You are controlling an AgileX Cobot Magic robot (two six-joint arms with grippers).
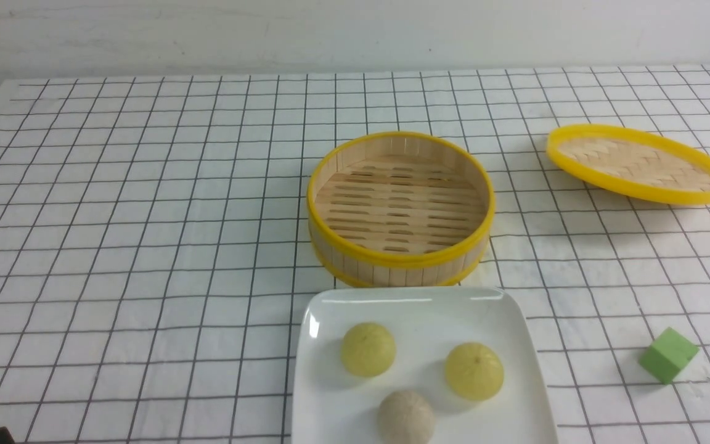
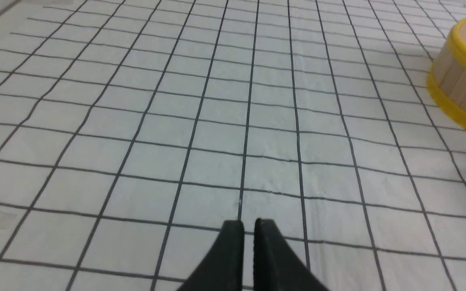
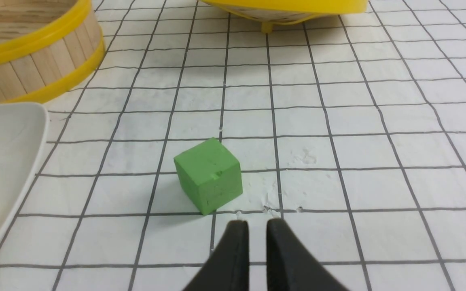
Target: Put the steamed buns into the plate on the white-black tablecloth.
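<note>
Both steamed buns (image 1: 368, 349) (image 1: 474, 370) sat in the plate (image 1: 515, 327) beside a beige-grey bun (image 1: 405, 417); the steamer (image 1: 399, 208) held nothing; my left gripper (image 2: 249, 223) and right gripper (image 3: 257, 223) were nearly closed, empty

Two yellow-green buns (image 1: 368, 349) (image 1: 474, 370), one grey bun (image 1: 405, 416), one white plate (image 1: 518, 327), one bamboo steamer (image 1: 399, 264), one woven lid (image 1: 638, 163), one green cube (image 1: 668, 354), one checked cloth (image 1: 114, 246).
</note>
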